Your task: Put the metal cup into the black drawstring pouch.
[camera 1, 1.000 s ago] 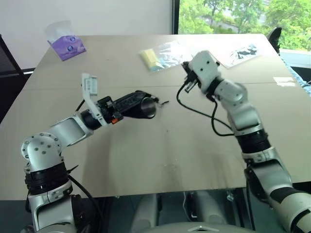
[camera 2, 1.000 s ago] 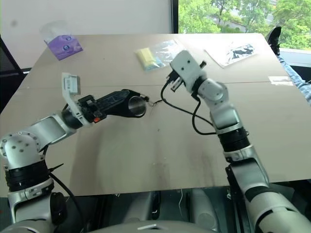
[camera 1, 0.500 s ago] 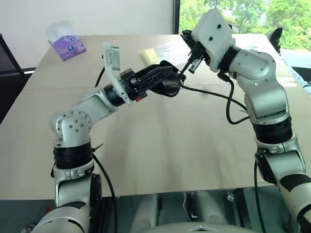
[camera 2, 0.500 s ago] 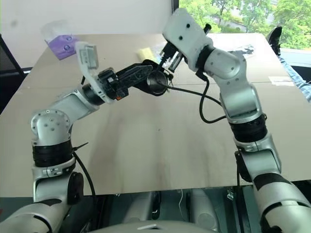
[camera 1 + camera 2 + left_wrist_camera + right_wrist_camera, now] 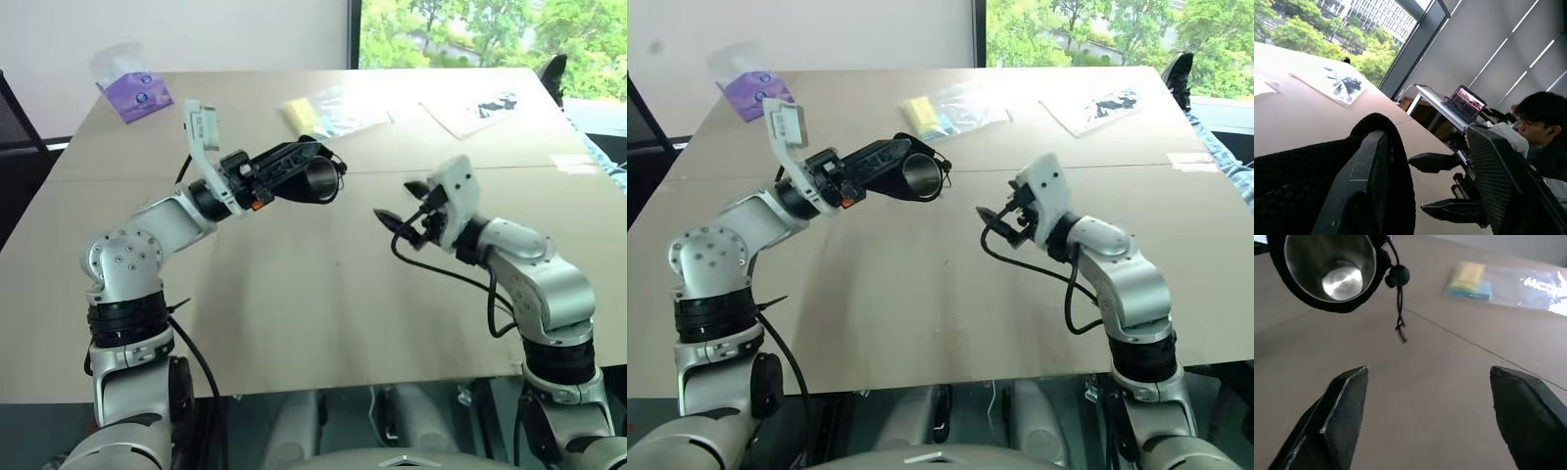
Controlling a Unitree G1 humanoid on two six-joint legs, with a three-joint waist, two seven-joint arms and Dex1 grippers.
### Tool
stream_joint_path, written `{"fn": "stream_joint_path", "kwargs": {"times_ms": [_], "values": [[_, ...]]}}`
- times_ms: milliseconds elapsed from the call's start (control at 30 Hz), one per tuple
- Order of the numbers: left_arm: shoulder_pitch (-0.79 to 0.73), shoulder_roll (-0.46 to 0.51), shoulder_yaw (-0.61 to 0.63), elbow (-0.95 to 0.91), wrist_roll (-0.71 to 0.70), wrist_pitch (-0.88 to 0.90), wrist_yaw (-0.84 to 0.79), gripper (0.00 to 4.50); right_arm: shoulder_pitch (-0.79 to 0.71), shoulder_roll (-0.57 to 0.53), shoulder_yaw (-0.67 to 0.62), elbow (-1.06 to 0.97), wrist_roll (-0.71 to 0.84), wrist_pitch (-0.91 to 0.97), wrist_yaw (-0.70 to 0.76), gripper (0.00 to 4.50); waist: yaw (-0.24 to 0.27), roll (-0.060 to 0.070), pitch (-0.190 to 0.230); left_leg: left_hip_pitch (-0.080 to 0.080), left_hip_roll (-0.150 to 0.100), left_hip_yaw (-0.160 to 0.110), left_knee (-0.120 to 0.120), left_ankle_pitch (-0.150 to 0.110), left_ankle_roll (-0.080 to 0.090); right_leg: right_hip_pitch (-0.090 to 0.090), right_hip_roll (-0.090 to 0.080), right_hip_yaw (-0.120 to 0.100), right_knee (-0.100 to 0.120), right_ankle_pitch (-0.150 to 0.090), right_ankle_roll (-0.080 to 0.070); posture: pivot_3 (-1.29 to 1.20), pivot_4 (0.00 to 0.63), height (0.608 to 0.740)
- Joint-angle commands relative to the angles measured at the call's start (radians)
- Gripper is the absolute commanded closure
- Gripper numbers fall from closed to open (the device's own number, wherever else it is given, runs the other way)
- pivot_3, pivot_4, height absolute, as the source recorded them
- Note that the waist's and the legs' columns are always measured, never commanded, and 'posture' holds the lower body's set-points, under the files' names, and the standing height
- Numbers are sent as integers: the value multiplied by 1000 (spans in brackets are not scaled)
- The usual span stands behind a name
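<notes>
Item: metal cup [image 5: 1332, 269]. Shiny steel tumbler, lying on its side inside the black drawstring pouch [image 5: 315, 179], open mouth and polished bottom facing the right gripper. The pouch fabric wraps the cup's outside up to the rim.

Item: black drawstring pouch. Soft matte-black bag, held in the air above the table [image 5: 323, 323], near its middle. A thin cord with a round black toggle [image 5: 1397, 275] hangs free from its mouth.

Item: left gripper [image 5: 294, 166]. Raised above the table, pointing toward the robot's right; its black fingers [image 5: 1364, 186] are clamped on the pouch with the cup in it.

Item: right gripper [image 5: 397, 204]. Lower than the left gripper and well apart from the pouch, pointing toward it. Its two fingers [image 5: 1337, 406] stand wide apart with nothing between them.

Item: table. Light brown top with a seam running across it.

Item: purple tissue pack [image 5: 135, 95]. Far left corner of the table.

Item: clear plastic bag with yellow contents [image 5: 328, 110]. Far side of the table, beyond the pouch.

Item: flat printed sheet in clear wrap [image 5: 480, 106]. Far right part of the table.

Item: person [image 5: 1542, 132]. Seated beyond the table in the left wrist view, beside an open laptop [image 5: 1465, 102].
</notes>
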Motion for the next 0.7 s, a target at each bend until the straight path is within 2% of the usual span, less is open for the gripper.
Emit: {"fn": "stream_joint_path", "kwargs": {"times_ms": [33,200,467,567,667,700], "values": [[-16,39,26,-6,-17,14,-19,1988,11,39,68,78,-24,-118,-26,784,0,0,0,0,0,0,0,0,0,0,0,0,0,0,0,0,150,740],[-26,66,25,-10,-21,33,-20,1988,-59,121,128,275,-90,-256,-97,784,2,0,0,0,0,0,1,2,-4,0,1,-1,0,0,0,0,150,740],[-35,84,51,-50,-73,76,29,1988,-223,261,131,612,-117,-470,-132,784,1,0,0,-1,0,0,0,3,-4,0,0,-1,0,0,0,0,150,740],[-33,101,68,-65,-93,89,57,1988,-289,322,113,739,-89,-544,-105,1520,-4,0,0,0,0,0,0,3,-4,0,0,0,0,0,0,0,150,740],[-34,112,79,-81,-116,99,85,1988,-335,353,93,828,-81,-597,-96,2873,-1,0,0,0,1,0,0,3,-5,0,0,0,0,0,0,0,150,740],[-33,116,82,-87,-124,101,95,1988,-346,358,89,848,-82,-609,-97,3169,0,0,0,0,1,0,0,3,-5,0,0,-1,0,0,0,0,150,740]]}}
